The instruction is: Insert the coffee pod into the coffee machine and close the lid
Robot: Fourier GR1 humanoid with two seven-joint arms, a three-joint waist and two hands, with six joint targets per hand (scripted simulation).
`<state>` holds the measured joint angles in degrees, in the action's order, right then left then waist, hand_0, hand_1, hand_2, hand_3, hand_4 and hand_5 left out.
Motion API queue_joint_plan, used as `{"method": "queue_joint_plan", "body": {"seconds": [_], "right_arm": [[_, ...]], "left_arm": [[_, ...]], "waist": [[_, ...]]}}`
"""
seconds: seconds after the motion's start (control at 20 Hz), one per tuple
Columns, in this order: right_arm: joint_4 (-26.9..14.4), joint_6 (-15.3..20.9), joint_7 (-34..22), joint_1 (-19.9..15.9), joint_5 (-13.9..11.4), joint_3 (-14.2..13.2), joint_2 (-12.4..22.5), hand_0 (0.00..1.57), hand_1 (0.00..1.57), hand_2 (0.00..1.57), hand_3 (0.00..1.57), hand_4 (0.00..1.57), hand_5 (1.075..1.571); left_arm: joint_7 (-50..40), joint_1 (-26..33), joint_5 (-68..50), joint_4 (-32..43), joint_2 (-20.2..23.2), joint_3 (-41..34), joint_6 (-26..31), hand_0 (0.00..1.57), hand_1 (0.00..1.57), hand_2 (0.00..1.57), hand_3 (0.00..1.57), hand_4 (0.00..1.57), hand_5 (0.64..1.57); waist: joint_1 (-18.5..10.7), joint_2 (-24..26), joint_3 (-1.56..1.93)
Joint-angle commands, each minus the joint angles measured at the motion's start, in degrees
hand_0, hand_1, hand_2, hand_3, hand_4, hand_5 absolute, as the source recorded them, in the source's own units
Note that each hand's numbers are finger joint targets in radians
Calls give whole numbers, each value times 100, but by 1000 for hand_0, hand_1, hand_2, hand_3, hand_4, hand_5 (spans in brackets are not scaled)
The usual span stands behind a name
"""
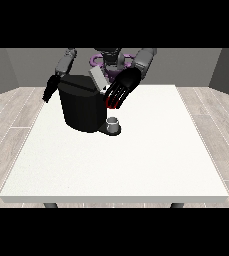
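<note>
The black coffee machine (81,107) stands on the white table (136,160) at the back left, its grey lid (97,78) tilted up. The hand at the view's right (122,89) hovers at the machine's upper right corner, just under the raised lid, fingers spread and pointing down towards the camera. A red thing at the machine (108,103) shows just below those fingers. A small grey thing (114,124) sits on the machine's base at its front right; I cannot tell it for the pod. The hand at the view's left (50,90) hangs beside the machine's left side, fingers straight.
The robot's torso (111,59) is right behind the machine. The table's front edge (116,200) runs near the bottom of the view, and its right edge (201,135) slants away at the right.
</note>
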<state>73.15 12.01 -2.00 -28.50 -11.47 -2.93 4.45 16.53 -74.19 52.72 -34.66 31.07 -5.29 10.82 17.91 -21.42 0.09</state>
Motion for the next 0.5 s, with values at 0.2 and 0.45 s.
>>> {"method": "queue_joint_plan", "body": {"seconds": [0.2, 0.45], "right_arm": [[-376, -46, 133, 686, 191, -258, 59, 0, 0, 0, 0, 0, 1571], [-931, -242, 469, 1041, 444, -602, 265, 0, 0, 0, 0, 0, 1571]], "left_arm": [[19, 879, -143, -43, -479, 37, 134, 0, 0, 0, 52, 0, 1571], [-218, 1290, -551, -331, -1271, -54, 382, 0, 0, 282, 0, 0, 1571]], "waist": [[-606, 964, -8], [-1195, 1708, -5]]}}
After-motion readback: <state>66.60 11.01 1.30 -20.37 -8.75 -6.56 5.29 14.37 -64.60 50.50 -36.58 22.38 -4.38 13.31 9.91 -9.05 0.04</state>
